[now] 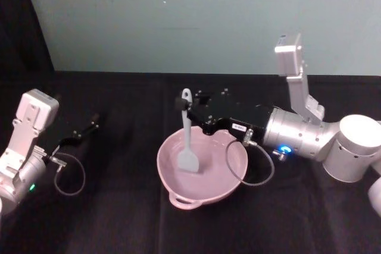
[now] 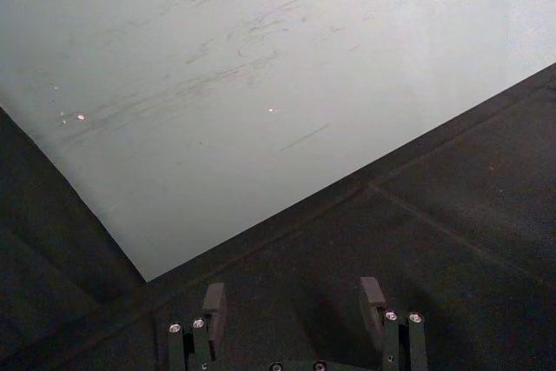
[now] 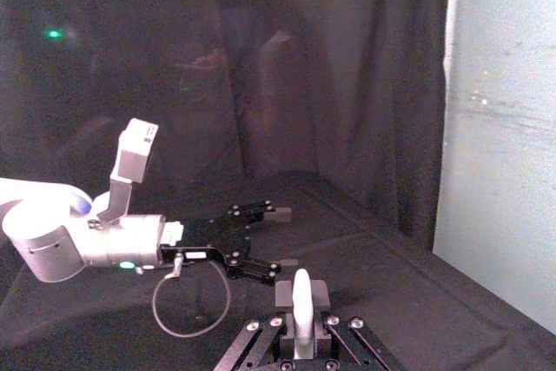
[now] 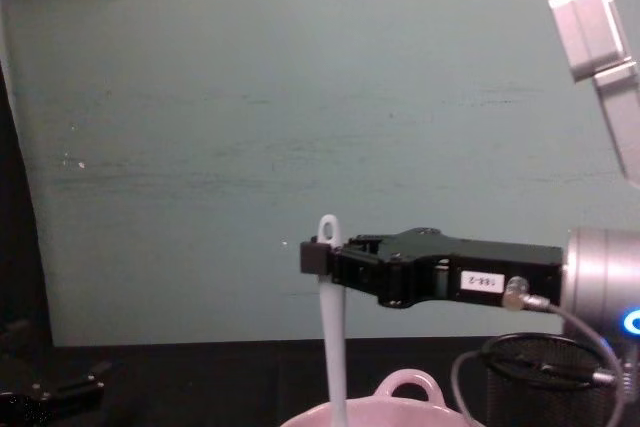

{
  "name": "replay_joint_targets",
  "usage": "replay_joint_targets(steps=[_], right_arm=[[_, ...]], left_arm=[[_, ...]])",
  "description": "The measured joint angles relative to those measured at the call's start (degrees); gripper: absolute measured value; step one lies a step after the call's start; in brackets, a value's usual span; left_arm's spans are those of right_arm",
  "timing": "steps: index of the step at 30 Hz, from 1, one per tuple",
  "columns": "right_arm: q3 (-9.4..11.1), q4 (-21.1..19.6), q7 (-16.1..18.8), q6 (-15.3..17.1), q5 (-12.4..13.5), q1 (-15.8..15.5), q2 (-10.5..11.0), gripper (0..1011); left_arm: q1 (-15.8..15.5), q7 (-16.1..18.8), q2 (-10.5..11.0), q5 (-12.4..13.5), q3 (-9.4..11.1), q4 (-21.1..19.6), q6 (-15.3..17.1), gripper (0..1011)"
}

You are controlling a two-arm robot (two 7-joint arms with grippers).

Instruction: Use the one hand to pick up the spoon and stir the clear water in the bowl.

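The right gripper (image 1: 186, 106) reaches in from 3 o'clock in the head view and hangs over the far rim of the bowl (image 1: 164, 169), its fingers pinching the spoon (image 1: 189, 141) just under the loop at the handle's top. The spoon stands nearly upright, handle toward 12 o'clock and blade down inside the bowl, a little toward 9 o'clock of the bowl's middle; whether the blade touches the bottom cannot be told. The bowl sits near the centre of the black table (image 1: 119, 221), with its arched loop handle at 6 o'clock on the rim. From the chest, the right gripper (image 4: 322, 257) lies level, pointing toward 9 o'clock, and the spoon (image 4: 333, 347) drops straight from it into the bowl (image 4: 407, 387), of which only the rim and a loop show. A black mesh cup (image 4: 545, 377) stands behind, at 3 o'clock of the bowl. In the right wrist view the spoon's handle (image 3: 301, 306) rises between that gripper's (image 3: 301, 294) closed-in fingers. The left gripper (image 1: 94, 121) rests at 9 o'clock of the bowl, well apart from it and low over the table, fingers spread and holding nothing; its wrist view shows the two fingers (image 2: 213, 301) wide apart over the bare cloth, pointing at the pale wall (image 2: 261, 67).
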Motion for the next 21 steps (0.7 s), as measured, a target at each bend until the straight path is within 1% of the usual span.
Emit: replay_joint_targets(steps=[4,6,10,11,15,21], right_arm=[[-0.8,1.6,0.1,-0.8,-1.3,0.9,-1.4,119],[-1.3,3.4,0.1,-1.9,-2.9,1.9,-2.7,119],[-1.4,5.1,-0.7,-3.3,-4.5,2.7,-3.8,119],[-1.3,5.8,-1.3,-4.1,-5.1,2.9,-4.3,119],[-0.3,6.7,-2.6,-5.5,-6.2,2.9,-4.8,119],[1.4,5.7,-4.0,-6.6,-7.0,1.6,-4.4,119]], left_arm=[[0.0,0.0,0.0,0.0,0.0,0.0,0.0,1005],[0.0,0.0,0.0,0.0,0.0,0.0,0.0,1005],[0.0,0.0,0.0,0.0,0.0,0.0,0.0,1005],[0.0,0.0,0.0,0.0,0.0,0.0,0.0,1005],[0.0,0.0,0.0,0.0,0.0,0.0,0.0,1005],[0.0,0.0,0.0,0.0,0.0,0.0,0.0,1005]])
